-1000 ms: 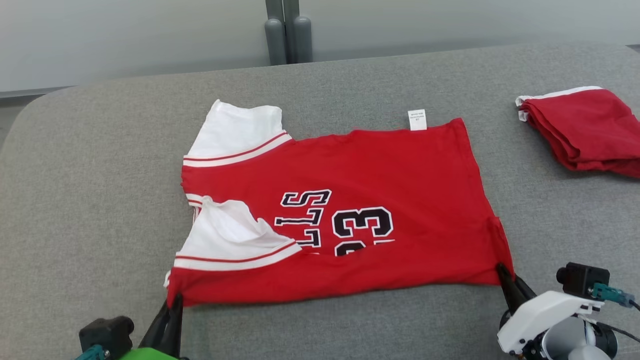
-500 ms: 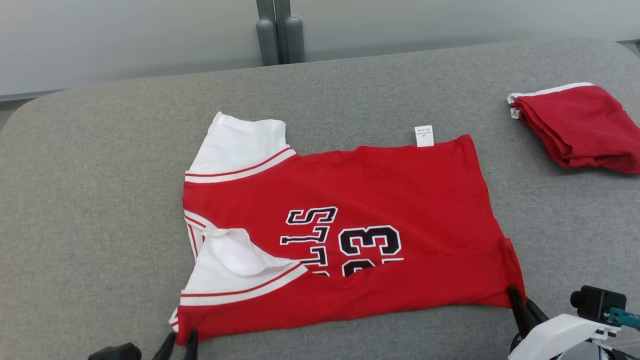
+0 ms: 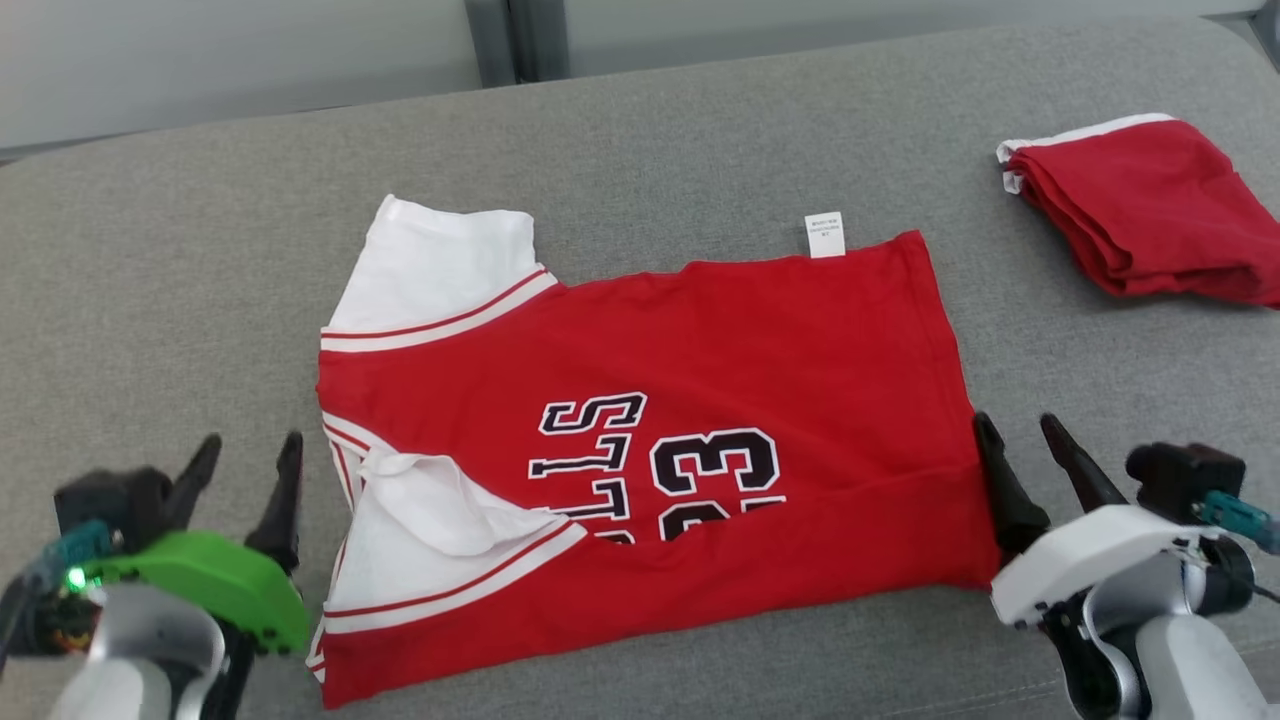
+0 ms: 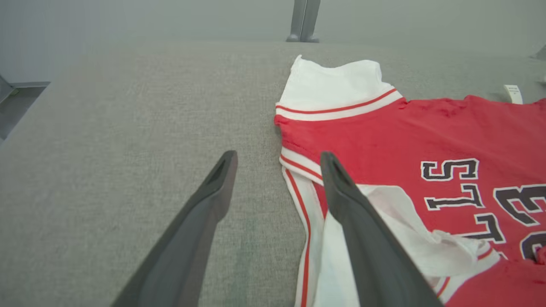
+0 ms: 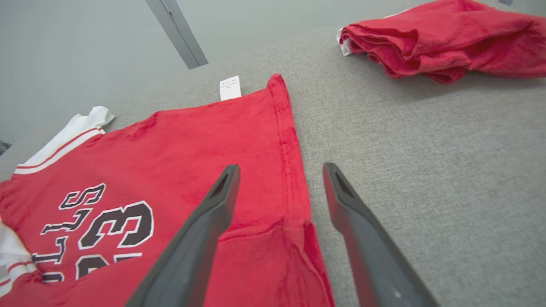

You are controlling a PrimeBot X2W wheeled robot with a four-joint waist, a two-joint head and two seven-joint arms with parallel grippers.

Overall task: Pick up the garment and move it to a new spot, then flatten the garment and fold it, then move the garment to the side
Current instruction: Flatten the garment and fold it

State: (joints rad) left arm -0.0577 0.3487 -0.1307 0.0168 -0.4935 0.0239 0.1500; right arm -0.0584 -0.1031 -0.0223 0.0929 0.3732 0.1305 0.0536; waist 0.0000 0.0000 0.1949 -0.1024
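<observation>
The garment (image 3: 700,350) is a red jersey with white sleeves and black "33" lettering. It lies flat on the grey surface, its near edge folded over the number. My left gripper (image 3: 250,455) stands open just left of the jersey's near sleeve (image 4: 341,264), holding nothing. My right gripper (image 3: 1020,435) stands open at the jersey's right hem (image 5: 294,170), one finger over the cloth, nothing pinched. A white label (image 3: 825,235) sticks out at the far edge.
A second red garment (image 3: 1150,210), folded, lies at the far right of the grey padded surface (image 3: 150,300). A grey post (image 4: 303,21) stands behind the far edge. Bare surface stretches left of the jersey.
Both grippers have let go of the jersey's near corners and opened, rising beside it. The folded near edge now rests on the jersey. The head camera has tilted down.
</observation>
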